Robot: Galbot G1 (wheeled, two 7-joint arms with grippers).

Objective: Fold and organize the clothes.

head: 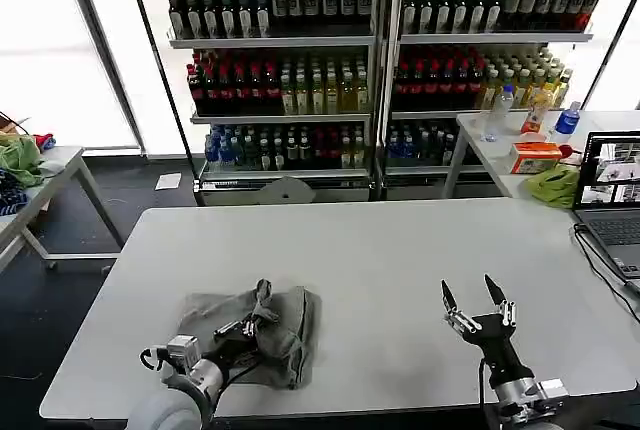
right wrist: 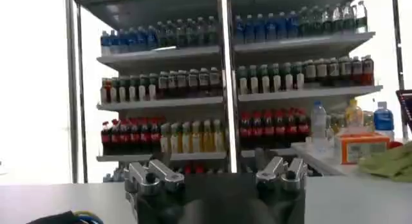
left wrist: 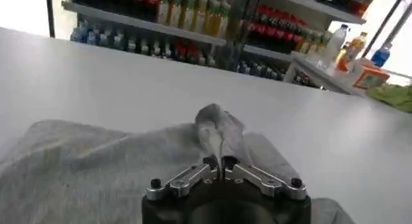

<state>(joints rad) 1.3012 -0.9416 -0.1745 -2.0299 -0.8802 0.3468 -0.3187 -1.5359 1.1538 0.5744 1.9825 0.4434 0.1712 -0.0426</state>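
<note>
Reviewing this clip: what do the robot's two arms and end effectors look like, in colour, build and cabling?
The left end effector has slim silver metal linkage fingers on a black body, with a pale grey rounded wrist housing and black cables looped beside it. The right end effector has two pointed black fingertips on silver knuckle links with black screws, a black palm block and a silver wrist collar.

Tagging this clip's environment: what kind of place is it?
Probably a lab or demo space staged as a shop. Drink-bottle shelves line the back, yet the grey shirt lies on a plain white table, with an open laptop beside it. The left pincer pinches the shirt; the right pincer is open.
</note>
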